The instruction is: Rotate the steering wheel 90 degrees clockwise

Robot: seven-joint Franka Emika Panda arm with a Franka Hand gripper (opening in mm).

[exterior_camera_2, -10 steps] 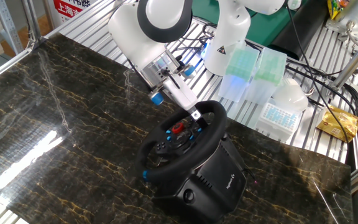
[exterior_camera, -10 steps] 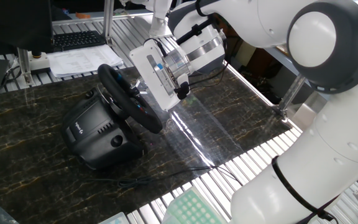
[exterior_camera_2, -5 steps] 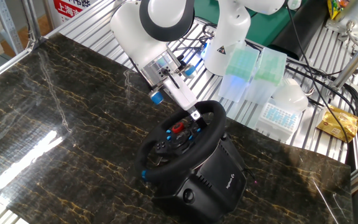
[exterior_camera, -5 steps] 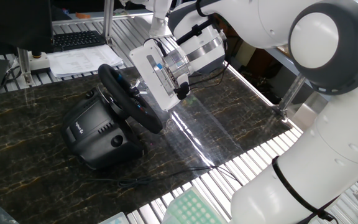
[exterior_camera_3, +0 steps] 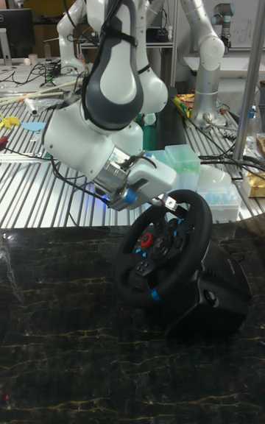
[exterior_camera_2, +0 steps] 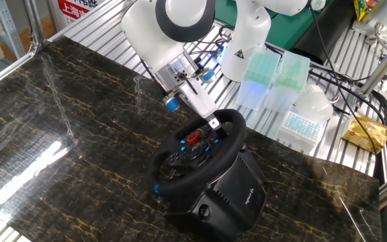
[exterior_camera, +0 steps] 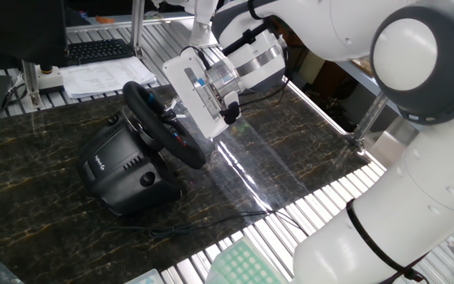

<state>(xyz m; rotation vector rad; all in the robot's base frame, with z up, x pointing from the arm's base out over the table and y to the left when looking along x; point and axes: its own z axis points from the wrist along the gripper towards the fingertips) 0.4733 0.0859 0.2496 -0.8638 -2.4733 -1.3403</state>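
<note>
The black steering wheel stands tilted on its bulky black housing on the dark marble table, with red and blue marks on its hub. My gripper reaches down from the upper left to the top of the rim, and its closed fingers rest against the rim there. In the tall fixed view the gripper meets the rim's upper edge. Seen from behind, the wheel shows edge-on and the gripper fingertips are partly hidden by the rim.
Green and clear tip boxes sit on the slatted metal bench behind the housing. A keyboard and papers lie at the far side. A thin cable trails across the marble in front of the housing.
My arm's upper joint has shifted slightly to the right and up. The gripper stays at the rim's top and the wheel shows hardly any turn.
</note>
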